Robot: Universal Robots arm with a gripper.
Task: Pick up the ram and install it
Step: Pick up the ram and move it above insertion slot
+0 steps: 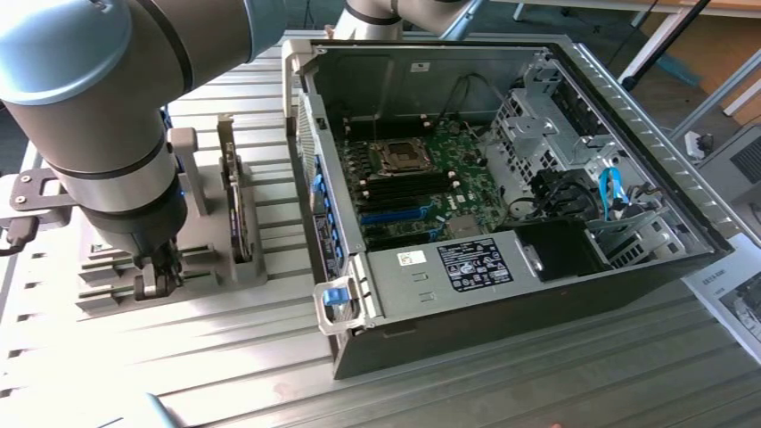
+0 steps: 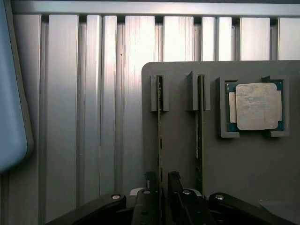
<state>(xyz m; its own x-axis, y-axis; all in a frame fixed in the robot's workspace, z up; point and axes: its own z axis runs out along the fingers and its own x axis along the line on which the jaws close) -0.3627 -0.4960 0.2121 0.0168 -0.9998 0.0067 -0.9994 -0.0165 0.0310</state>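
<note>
While I watch through the wrist camera, the gripper (image 2: 161,183) sits low over the grey holder (image 2: 243,164), its jaws slightly parted with one finger on either side of the ram (image 2: 160,136). I see a sliver of space between each finger and the board, so the hand is open and has hold of nothing. The ram stands on edge in the slot closest to the holder's outer edge, the one bordering bare table, and its far end sits in a clip near a corner of the holder. A second stick (image 2: 199,140) stands on edge in the neighbouring slot, parallel to it and untouched. Beyond that, a square silver processor chip (image 2: 255,106) lies flat in its own pocket.

From the exterior view, the gripper (image 1: 156,283) is down at the holder (image 1: 102,299), which rests on the slatted aluminium table (image 1: 476,383) towards the exterior view's left edge. The open computer case (image 1: 476,330) lies beside it, towards the exterior view's right, with the motherboard (image 1: 416,178) exposed inside.
</note>
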